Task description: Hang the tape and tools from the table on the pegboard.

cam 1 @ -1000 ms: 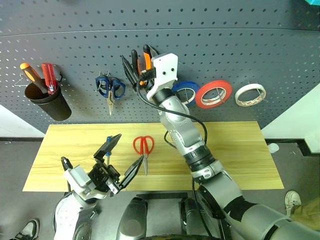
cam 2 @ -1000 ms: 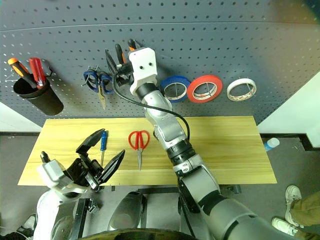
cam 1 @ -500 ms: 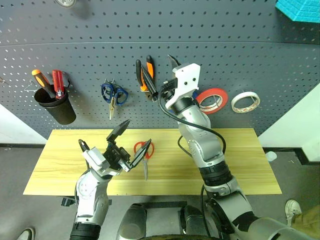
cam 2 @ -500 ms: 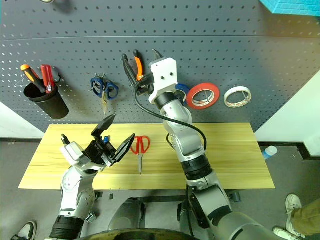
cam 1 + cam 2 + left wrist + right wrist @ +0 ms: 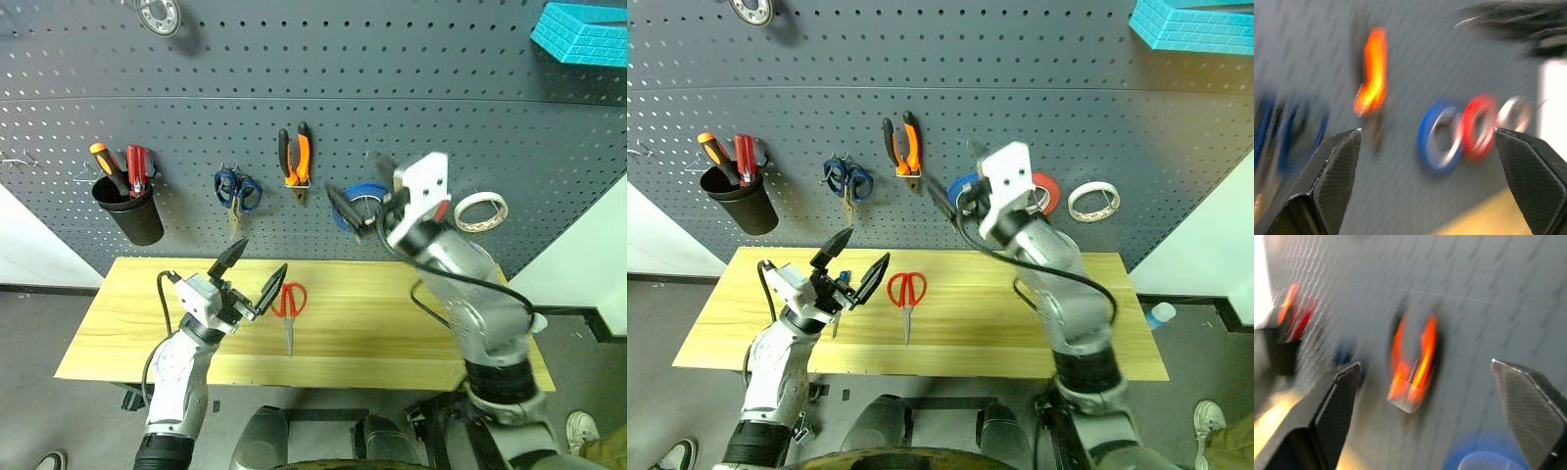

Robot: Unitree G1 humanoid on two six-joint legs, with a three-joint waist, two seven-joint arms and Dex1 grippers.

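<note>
Red-handled scissors (image 5: pixel 287 305): flat on the tabletop (image 5: pixel 392 323), lower centre of the frame, handles toward the pegboard (image 5: pixel 392 78), blades pointing to the near edge, so the long axis runs front to back. Blue-handled screwdriver (image 5: pixel 841 281): just left of the scissors, largely hidden behind the left end effector (image 5: pixel 250 279), axis hard to tell. Left end effector: fingers spread wide, empty, poised just left of the scissors and well above the wood; by position the nearer one for either item. Right end effector (image 5: pixel 358 201): fingers apart, empty, raised in front of the board right of centre, by the blue tape roll (image 5: pixel 367 201), well apart from the tabletop items. Already hung: pliers (image 5: pixel 296 157), upper centre; whitish tape (image 5: pixel 481 211), far right. Remaining, by judgement: scissors and screwdriver.
</note>
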